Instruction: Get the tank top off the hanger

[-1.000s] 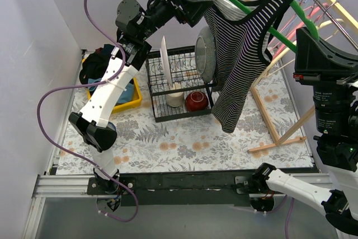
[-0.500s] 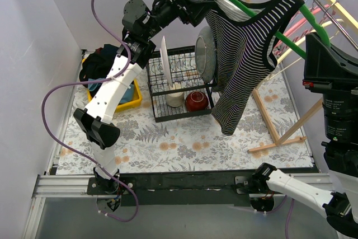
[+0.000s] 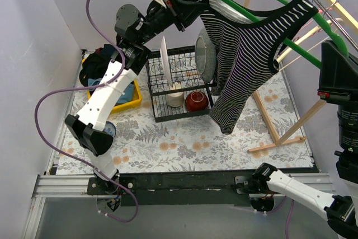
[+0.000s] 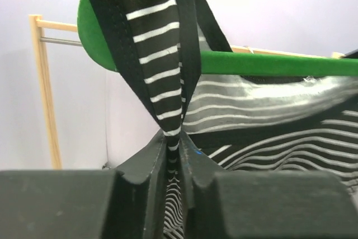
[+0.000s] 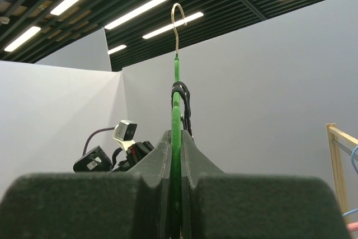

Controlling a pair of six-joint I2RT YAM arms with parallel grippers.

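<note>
**Two grips share one garment: hanger held, strap pinched**

Nearest the overhead camera, the right end effector (image 5: 176, 138) is clenched edge-on around the green plastic hanger (image 5: 176, 96). The hanger's metal hook (image 5: 178, 12) points upward, free of any rail. I judge this grip is meant to carry and steady the hanger in mid-air, giving the other arm something to pull against.

The black-and-white striped tank top (image 3: 240, 65) drapes from the hanger, well above the floral-patterned tabletop (image 3: 168, 144). Both shoulders are still looped over the green arms. Its hem dangles in front of the black wire dish rack (image 3: 179, 88).

Farther off, the left end effector (image 4: 174, 141) is grasping one strap (image 4: 162, 65) of the tank top. Its fingers are pressed together on the cloth just below the hanger's rounded green end. Pinching there probably lets the arm lift that loop up and over the end, which would free the first shoulder.

At the back of the tabletop a yellow bin (image 3: 131, 96) holds dark clothing. A wooden drying rack (image 3: 279, 132) stands to the right.

A second ago the left fingers stood wide apart beside the strap, and now they have closed on it. The hanger's far shoulder has swung out toward the right of the overhead view, and the right wrist has slid toward that edge too. The striped cloth looks drawn a little more taut between the two arms. The dish rack, bin and drying rack sit where they were.
</note>
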